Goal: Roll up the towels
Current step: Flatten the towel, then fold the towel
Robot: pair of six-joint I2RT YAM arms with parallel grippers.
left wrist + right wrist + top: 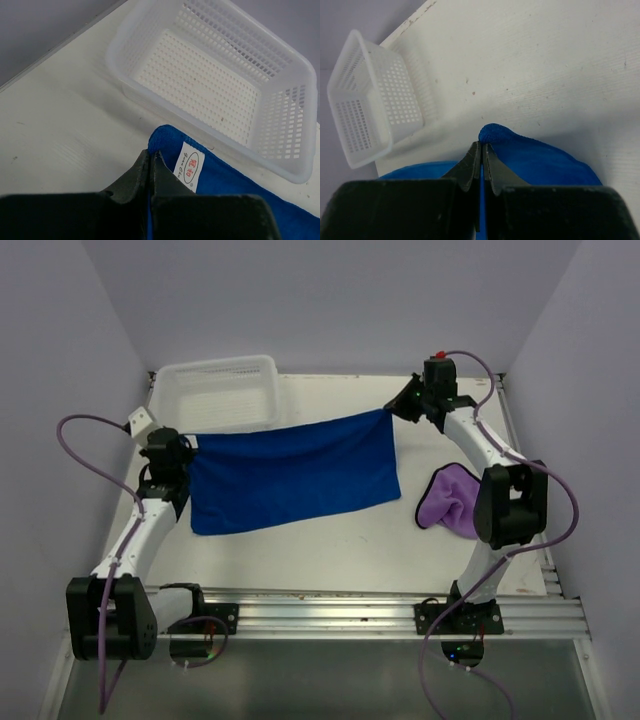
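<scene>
My left hand (151, 160) and right hand (481, 148) each pinch a far corner of the blue towel (290, 480) so it hangs between them

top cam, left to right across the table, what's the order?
left gripper → blue towel → right gripper → purple towel
</scene>
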